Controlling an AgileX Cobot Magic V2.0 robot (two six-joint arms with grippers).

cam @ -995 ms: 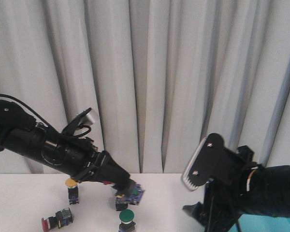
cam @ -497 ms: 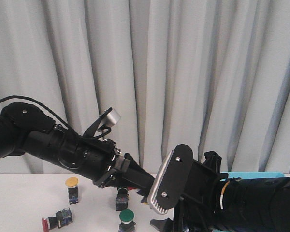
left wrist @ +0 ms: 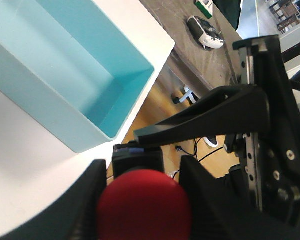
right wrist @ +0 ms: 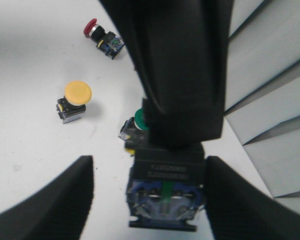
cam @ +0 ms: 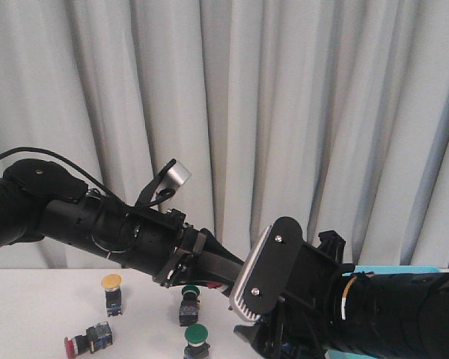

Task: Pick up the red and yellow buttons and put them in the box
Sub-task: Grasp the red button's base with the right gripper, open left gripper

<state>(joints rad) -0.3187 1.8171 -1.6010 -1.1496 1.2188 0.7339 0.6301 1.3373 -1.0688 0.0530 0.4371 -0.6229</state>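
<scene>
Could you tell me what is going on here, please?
The two arms meet above the table. The left pincer is shut on a red button, and the right pincer stands open around it, as if for a handover. The turquoise box is empty. A yellow button and another red button wait on the table.

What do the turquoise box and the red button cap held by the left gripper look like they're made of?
The box looks like moulded plastic: uniform turquoise colour, smooth sloping walls, a soft satin sheen with no seams. The red button held between the fingers of the left gripper has a cap that also looks plastic: even saturated red, a rounded dome, matte with a faint highlight. Its body is mostly hidden, so I can't judge that.
</scene>
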